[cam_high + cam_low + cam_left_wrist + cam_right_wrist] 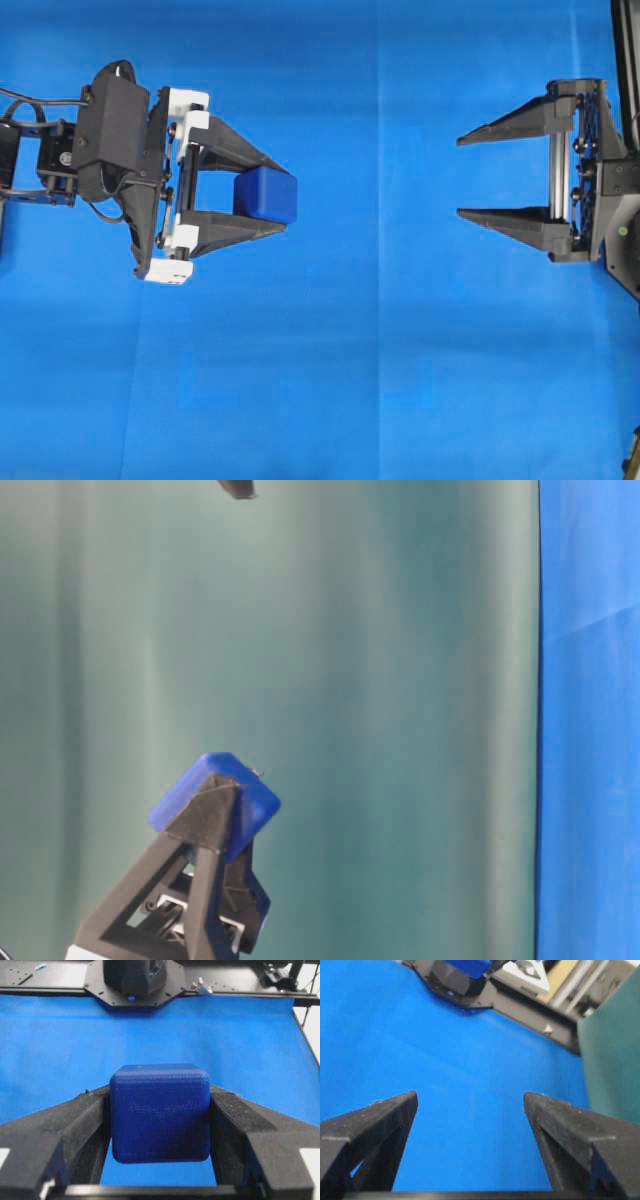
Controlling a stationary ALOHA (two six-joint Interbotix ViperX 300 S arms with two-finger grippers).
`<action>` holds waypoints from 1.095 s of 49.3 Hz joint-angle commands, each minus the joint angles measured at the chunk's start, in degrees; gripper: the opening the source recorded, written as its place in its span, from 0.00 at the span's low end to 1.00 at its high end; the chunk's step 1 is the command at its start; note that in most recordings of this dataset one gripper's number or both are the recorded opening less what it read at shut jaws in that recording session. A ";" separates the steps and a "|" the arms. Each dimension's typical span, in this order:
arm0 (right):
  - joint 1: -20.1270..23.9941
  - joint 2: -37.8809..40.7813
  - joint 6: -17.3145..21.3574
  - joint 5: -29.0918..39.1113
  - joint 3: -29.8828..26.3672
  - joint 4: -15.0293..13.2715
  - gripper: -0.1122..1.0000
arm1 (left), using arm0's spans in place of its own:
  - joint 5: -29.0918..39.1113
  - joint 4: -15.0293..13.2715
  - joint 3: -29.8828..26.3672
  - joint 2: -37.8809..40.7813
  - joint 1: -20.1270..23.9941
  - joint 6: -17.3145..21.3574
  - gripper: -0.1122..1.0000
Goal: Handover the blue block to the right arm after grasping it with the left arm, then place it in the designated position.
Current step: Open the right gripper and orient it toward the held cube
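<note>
The blue block, a dark-blue cube with rounded edges, is clamped between the two black fingers of my left gripper, which is shut on it and lifted off the cloth. In the left wrist view the block fills the gap between the fingers. The side view shows the block raised in the air. My right gripper stands open at the right, tips pointing at the block, well apart from it. Its wrist view shows nothing between the fingers. The designated position is out of view.
Bright blue cloth covers the table. A green backdrop stands behind it. The right arm's black base sits on a black frame at the far edge. One tip of the right gripper shows at the top.
</note>
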 commanded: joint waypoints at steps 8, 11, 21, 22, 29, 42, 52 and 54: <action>-0.18 -0.97 -6.77 1.76 -3.08 -5.89 0.95 | -0.53 0.09 -0.62 -1.05 0.70 0.00 0.54; -0.18 -1.23 -8.88 1.85 -3.34 -7.21 0.95 | -0.62 0.09 -0.62 -1.05 0.88 0.00 0.54; -0.18 -2.02 -17.84 1.85 -3.60 -13.45 0.95 | -0.62 0.09 -0.44 -1.14 0.97 0.00 0.54; -0.18 -2.02 -18.81 1.85 -3.60 -14.06 0.95 | -0.53 0.09 -0.44 -1.14 0.97 0.00 0.54; -0.18 -1.76 -24.87 1.85 -3.60 -19.07 0.95 | -0.53 0.00 -0.44 -1.23 1.14 0.00 0.54; -0.18 -0.97 -29.18 1.67 -3.60 -24.61 0.95 | -0.62 0.09 -0.44 -1.23 1.49 0.00 0.54; -0.18 -0.88 -29.18 1.23 -3.69 -28.13 0.95 | -0.53 0.00 -0.44 -1.23 1.58 -0.09 0.54; -0.18 -0.88 -29.18 1.23 -3.69 -28.04 0.95 | -0.53 0.00 -0.44 -1.23 1.58 -0.09 0.54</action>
